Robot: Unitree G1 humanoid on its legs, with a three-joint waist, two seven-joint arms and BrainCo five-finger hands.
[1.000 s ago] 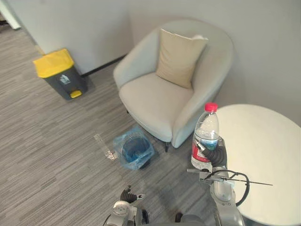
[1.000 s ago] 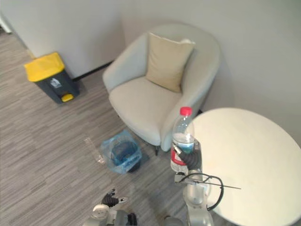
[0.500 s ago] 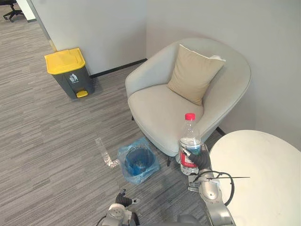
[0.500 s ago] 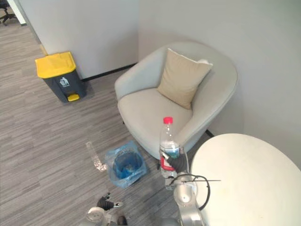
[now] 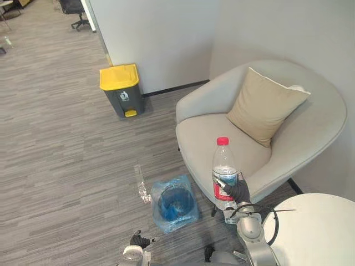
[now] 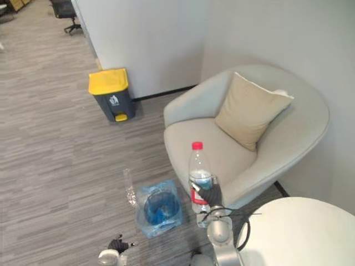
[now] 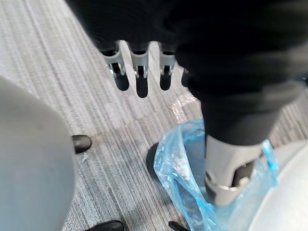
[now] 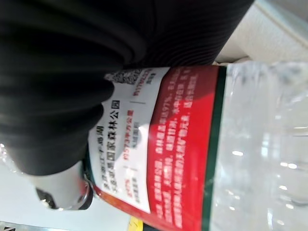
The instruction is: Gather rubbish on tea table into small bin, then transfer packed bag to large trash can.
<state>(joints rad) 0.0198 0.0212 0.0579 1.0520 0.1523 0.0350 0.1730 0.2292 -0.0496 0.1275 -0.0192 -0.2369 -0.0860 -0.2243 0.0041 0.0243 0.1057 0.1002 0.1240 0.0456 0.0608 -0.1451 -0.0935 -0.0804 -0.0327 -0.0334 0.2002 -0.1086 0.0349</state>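
My left robot hand (image 7: 139,72) hangs low, slack-fingered and empty. My right robot hand (image 5: 237,192) grips a water bottle (image 5: 223,165) upright, left of the tabletop (image 5: 316,233). Gathering step; next, I judge: swing left over the blue-bagged small bin (image 5: 176,203), release.

Clear red-capped bottle (image 5: 224,172) upright in right hand (image 5: 239,192); blue-bagged small bin (image 5: 175,204) on floor (image 5: 66,155); yellow-lidded trash can (image 5: 122,91) by wall (image 5: 155,39).
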